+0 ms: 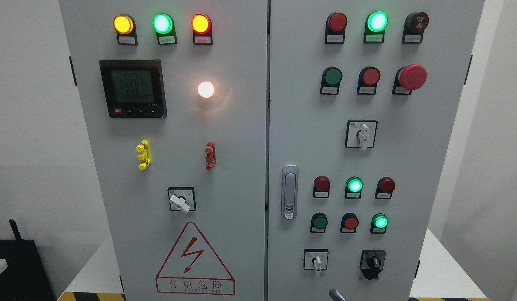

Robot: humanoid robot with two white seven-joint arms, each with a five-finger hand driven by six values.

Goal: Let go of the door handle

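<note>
door handle [289,192], a silver swing latch, sits flush and upright at the left edge of the right cabinet door [367,159], untouched. a grey fingertip [337,294] shows at the bottom edge; whose hand and its state i cannot tell.

I've got only the head view: it faces the cabinet [267,125] straight on and close, tilted slightly down, both doors filling the frame, the door handle [289,192] right of the centre seam.
</note>
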